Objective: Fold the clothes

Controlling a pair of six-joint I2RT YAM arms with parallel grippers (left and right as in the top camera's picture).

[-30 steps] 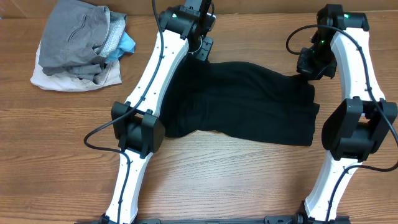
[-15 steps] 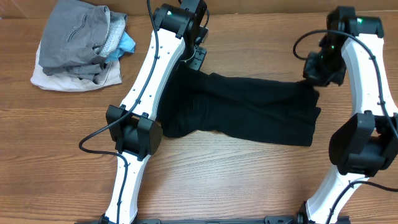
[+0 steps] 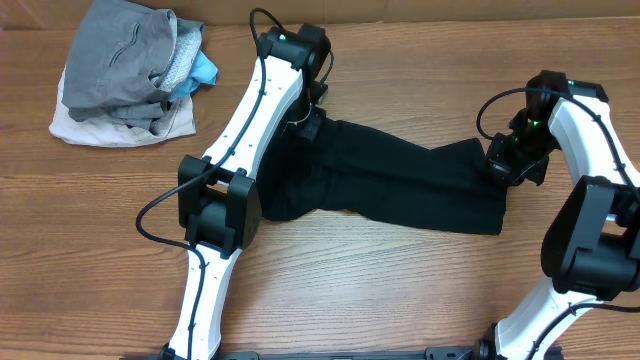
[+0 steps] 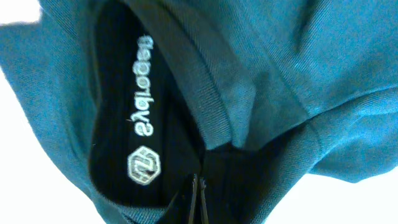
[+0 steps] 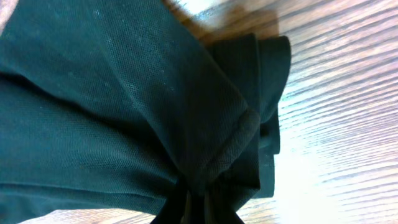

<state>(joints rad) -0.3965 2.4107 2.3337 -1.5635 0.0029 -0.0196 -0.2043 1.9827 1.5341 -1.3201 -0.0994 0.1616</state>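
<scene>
The black shirt (image 3: 400, 185) lies across the middle of the table, its far edge pulled up and over toward the front. My left gripper (image 3: 308, 122) is shut on the shirt's far left corner by the neck; the left wrist view shows the white-printed neck label (image 4: 142, 112) and the pinched fabric at my gripper (image 4: 199, 202). My right gripper (image 3: 503, 160) is shut on the far right corner; the right wrist view shows bunched fabric (image 5: 186, 112) caught at my gripper (image 5: 198, 202).
A pile of grey, white and light-blue folded garments (image 3: 130, 70) sits at the back left of the wooden table (image 3: 380, 290). The right arm's base stands at the table's front edge, in front of the shirt's right end.
Both grippers have moved toward the front, dragging the shirt's far edge with them. The shirt's visible shape has become narrower front to back.
</scene>
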